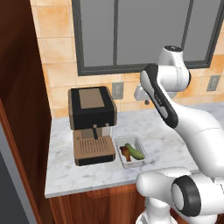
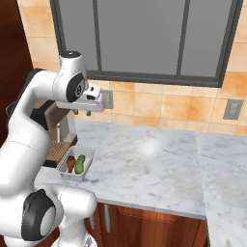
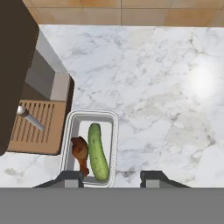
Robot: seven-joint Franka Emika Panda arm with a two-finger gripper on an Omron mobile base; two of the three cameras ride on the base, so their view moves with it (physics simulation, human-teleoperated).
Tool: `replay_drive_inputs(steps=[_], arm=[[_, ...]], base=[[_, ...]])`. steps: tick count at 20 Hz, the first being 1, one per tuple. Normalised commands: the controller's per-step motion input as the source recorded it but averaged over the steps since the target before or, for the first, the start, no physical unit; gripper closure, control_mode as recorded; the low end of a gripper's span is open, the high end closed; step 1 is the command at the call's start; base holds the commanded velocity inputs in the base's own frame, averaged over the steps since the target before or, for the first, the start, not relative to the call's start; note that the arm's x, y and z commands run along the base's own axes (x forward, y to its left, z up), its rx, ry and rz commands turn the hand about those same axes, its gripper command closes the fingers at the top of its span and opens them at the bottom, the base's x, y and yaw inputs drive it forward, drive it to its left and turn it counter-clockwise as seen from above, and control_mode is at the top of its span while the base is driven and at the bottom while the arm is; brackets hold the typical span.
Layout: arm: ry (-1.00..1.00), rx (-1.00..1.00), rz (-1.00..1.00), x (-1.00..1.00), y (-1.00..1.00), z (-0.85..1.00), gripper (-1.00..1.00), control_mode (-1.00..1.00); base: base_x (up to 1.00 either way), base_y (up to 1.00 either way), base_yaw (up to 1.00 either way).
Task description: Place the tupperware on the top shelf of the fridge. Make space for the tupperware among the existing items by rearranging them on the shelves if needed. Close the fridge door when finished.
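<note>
The tupperware (image 1: 130, 152) sits on the counter (image 1: 166, 140) near its front edge, just beside the coffee machine (image 1: 92, 124), on that machine's right. The machine stands at the counter's left end, against the back wall (image 1: 57, 57). The gripper (image 3: 112, 178) hangs above the tupperware.

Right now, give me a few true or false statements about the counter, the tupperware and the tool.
1. The tupperware sits on the marble counter beside the coffee machine. True.
2. The tool grips the tupperware. False: it hovers above, jaws apart, holding nothing.
3. The tupperware holds a green vegetable and a brown drumstick. True.
4. A lid covers the tupperware. False: the food lies uncovered.
</note>
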Motion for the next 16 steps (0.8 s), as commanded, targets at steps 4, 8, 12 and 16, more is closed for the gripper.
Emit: replay_drive_inputs(steps=[4,8,12,16], arm=[[0.0,0.0,-0.01,-0.01,0.0,0.0,-1.0,-1.0],[0.0,0.0,-0.01,-0.11,0.0,-0.41,-1.0,-1.0],[0.09,-0.03,0.0,-0.19,0.0,-0.5,-1.0,-1.0],[0.06,-0.07,0.0,-0.07,0.0,-0.58,-1.0,-1.0]], base=[[0.0,0.0,0.0],[0.0,0.0,0.0],[0.0,0.0,0.0],[0.0,0.0,0.0]])
